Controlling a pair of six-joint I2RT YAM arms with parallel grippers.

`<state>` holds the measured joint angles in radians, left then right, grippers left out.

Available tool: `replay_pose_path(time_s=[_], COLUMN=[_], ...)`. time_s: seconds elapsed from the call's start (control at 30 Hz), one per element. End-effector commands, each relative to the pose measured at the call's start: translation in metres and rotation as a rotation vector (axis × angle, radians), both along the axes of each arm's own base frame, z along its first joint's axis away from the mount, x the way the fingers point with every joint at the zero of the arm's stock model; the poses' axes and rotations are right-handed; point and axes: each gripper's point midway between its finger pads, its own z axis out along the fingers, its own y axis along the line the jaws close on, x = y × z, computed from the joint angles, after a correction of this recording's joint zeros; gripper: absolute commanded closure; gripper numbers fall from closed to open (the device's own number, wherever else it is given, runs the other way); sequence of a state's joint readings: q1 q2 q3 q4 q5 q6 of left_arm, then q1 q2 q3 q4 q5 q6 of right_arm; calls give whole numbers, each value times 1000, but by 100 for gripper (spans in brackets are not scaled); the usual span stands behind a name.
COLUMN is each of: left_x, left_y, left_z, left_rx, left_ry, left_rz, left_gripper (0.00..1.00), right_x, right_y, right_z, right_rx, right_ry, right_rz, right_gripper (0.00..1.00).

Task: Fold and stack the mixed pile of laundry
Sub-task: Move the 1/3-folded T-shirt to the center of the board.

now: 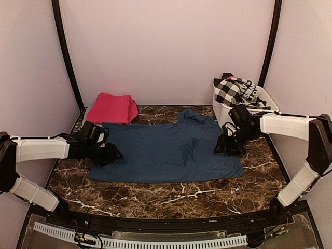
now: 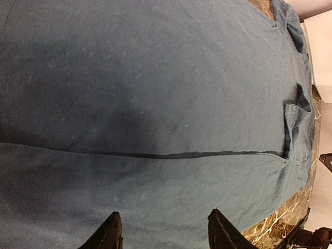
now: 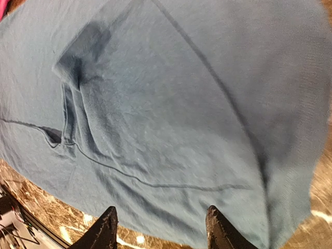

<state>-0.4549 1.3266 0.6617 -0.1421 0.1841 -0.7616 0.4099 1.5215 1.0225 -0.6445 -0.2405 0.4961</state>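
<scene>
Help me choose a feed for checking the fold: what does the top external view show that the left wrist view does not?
Only the top external view shows the folded magenta-pink cloth at the back left, the white tub at the back right with the black-and-white checked garment heaped in it, and the navy-blue sheet in full outline. Only the left wrist view shows, close up, a dark fold line running across the sheet and the open gap of the left hand over it. Both show the sheet spread on the marble table.
</scene>
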Motion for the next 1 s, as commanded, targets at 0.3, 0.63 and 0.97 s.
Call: replay_pose_path(time_s=[0.3,0.63,0.97], left_x=[-53,-123,-103], left_y=[57,84,65], left_z=[-76,-79,-21], left_rx=[158,134,34], left_ry=[381,476,260], left_rz=[258,367,200], left_gripper=[52,56,49], right_x=[-26,-93,-99], right_y=[17,9,40], right_z=[-79,-87,-41], right_rx=[1,46,102], right_ry=[157,295,177], right_rz=[45,-8,125], right_gripper=[49,49,46])
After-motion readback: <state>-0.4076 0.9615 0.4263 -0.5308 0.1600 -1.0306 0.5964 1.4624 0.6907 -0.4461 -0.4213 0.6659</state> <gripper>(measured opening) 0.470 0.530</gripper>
